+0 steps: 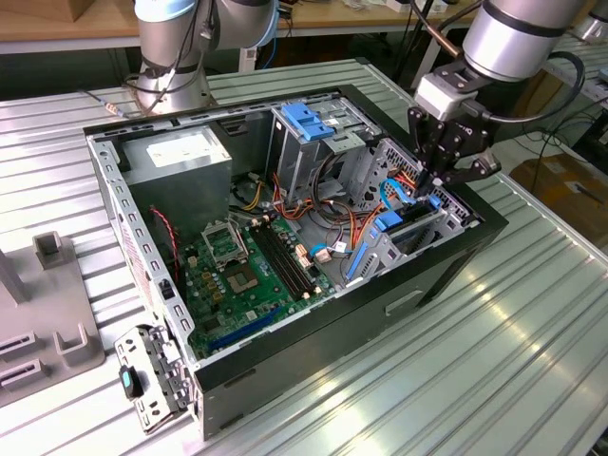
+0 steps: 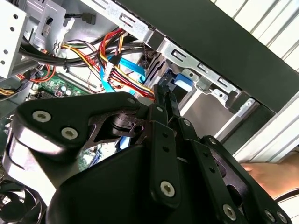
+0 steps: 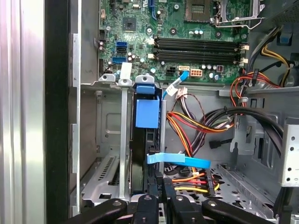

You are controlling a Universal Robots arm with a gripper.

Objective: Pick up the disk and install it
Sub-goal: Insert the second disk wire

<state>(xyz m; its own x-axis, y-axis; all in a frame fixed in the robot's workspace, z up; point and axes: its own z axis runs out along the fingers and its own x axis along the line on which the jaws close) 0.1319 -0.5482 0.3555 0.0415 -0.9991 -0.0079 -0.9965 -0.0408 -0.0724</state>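
Note:
The disk stands on edge in the drive bay at the front of the open computer case, framed by its blue carrier. My gripper hangs straight above the end of the carrier nearer the case's front wall. In both wrist views the fingers lie close together, shut, with their tips at the carrier's blue end. I cannot tell whether they pinch it or only touch it. In the first wrist view the gripper sits over the drive's dark edge.
Red, yellow and black cables and a blue flat cable run right beside the bay. The motherboard, a grey power supply and a bare blue bracket are inside the case. A person's hand shows outside it.

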